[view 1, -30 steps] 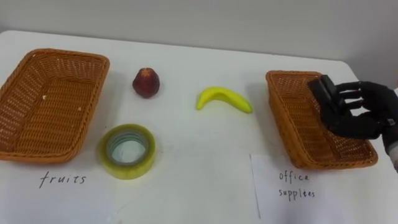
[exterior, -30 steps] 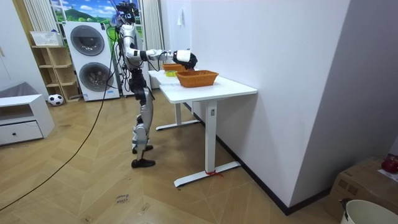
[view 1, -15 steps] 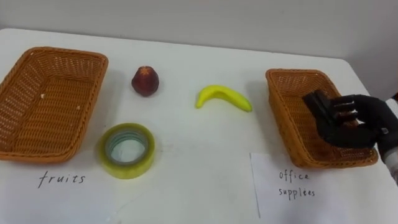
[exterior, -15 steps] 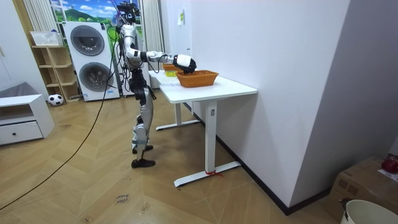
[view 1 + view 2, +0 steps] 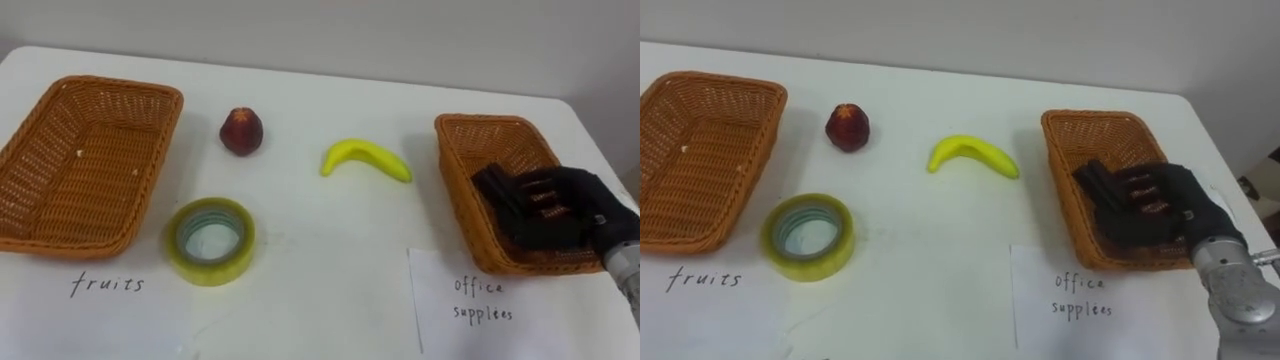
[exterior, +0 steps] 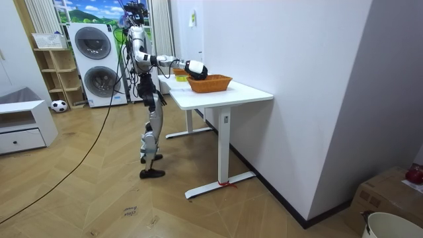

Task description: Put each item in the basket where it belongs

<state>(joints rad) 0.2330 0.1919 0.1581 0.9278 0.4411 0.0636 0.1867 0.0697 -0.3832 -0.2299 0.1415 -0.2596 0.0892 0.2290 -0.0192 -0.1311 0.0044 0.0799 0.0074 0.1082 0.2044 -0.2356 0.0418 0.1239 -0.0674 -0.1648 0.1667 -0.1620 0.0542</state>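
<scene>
My right hand (image 5: 560,205) is down inside the wicker basket (image 5: 447,150) at the table's right, above a paper label reading "office supplies" (image 5: 485,300). Its fingers are curled round a small black object (image 5: 492,184), which sits low between the basket's walls. A red apple-like fruit (image 5: 243,131) and a yellow banana (image 5: 365,158) lie on the white table between the baskets. A roll of yellowish tape (image 5: 209,240) lies nearer me, beside the empty left basket (image 5: 35,130), which is labelled "fruits" (image 5: 108,285). In the room view I stand at the table's long side with my right hand (image 6: 196,68) reaching over it.
The white table (image 6: 225,96) stands against a wall, with its far edge close behind the baskets. Washing machines (image 6: 96,63) and a shelf stand behind me in the room view. Bare tabletop lies between the tape and the right basket.
My right hand has come down from above the right basket into it, carrying the black object lower and slightly leftward. The fruit and tape have not moved.
</scene>
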